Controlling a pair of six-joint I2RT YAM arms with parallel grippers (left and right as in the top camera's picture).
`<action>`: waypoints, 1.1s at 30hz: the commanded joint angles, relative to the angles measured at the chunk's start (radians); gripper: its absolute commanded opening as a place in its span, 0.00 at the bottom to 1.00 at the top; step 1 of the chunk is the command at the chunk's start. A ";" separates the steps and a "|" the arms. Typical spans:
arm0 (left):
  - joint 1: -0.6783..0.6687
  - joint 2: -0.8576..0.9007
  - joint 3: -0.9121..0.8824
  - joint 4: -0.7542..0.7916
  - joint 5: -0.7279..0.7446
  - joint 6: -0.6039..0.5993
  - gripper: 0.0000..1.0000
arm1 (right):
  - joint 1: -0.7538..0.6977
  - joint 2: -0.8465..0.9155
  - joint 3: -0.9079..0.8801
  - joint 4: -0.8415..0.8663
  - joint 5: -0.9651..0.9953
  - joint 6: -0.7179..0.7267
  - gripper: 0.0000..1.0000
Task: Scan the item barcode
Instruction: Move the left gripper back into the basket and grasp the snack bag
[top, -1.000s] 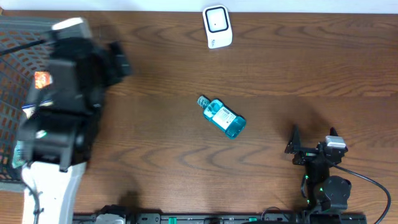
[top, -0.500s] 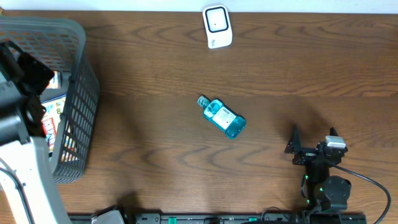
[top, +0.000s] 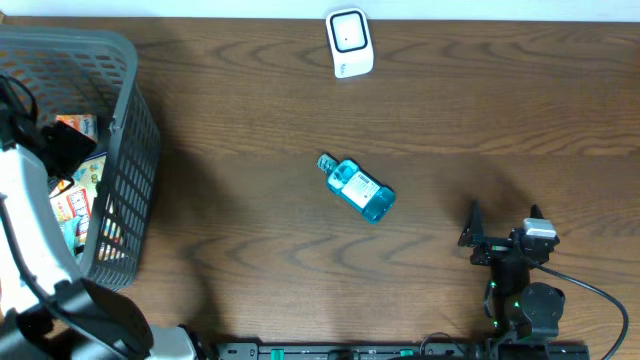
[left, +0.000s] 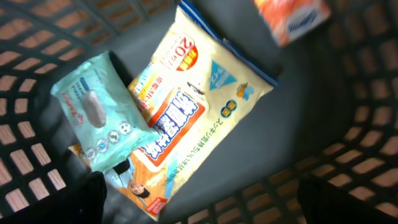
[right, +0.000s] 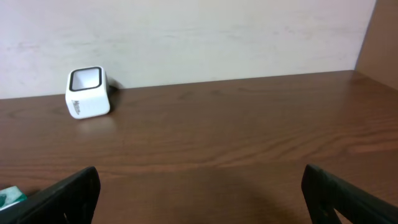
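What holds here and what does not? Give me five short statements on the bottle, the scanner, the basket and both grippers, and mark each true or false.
1. The blue bottle lies on its side on the table, outside the basket. True.
2. The white scanner stands inside the basket. False: it stands on the table near the far edge, apart from the basket.
3. The left gripper is above the basket's contents, open and holding nothing. True.
4. The right gripper is shut on the bottle. False: it is open, empty and apart from the bottle.
5. The basket is empty. False: it holds a wipes pack and a yellow packet, among others.
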 joint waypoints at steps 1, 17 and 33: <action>0.003 0.016 -0.052 0.010 0.016 0.117 0.98 | 0.010 -0.005 -0.002 -0.004 0.005 0.002 0.99; 0.003 0.034 -0.505 0.423 -0.002 0.226 0.98 | 0.010 -0.005 -0.002 -0.004 0.005 0.002 0.99; 0.005 0.038 -0.614 0.624 -0.079 0.241 0.76 | 0.010 -0.005 -0.002 -0.003 0.005 0.002 0.99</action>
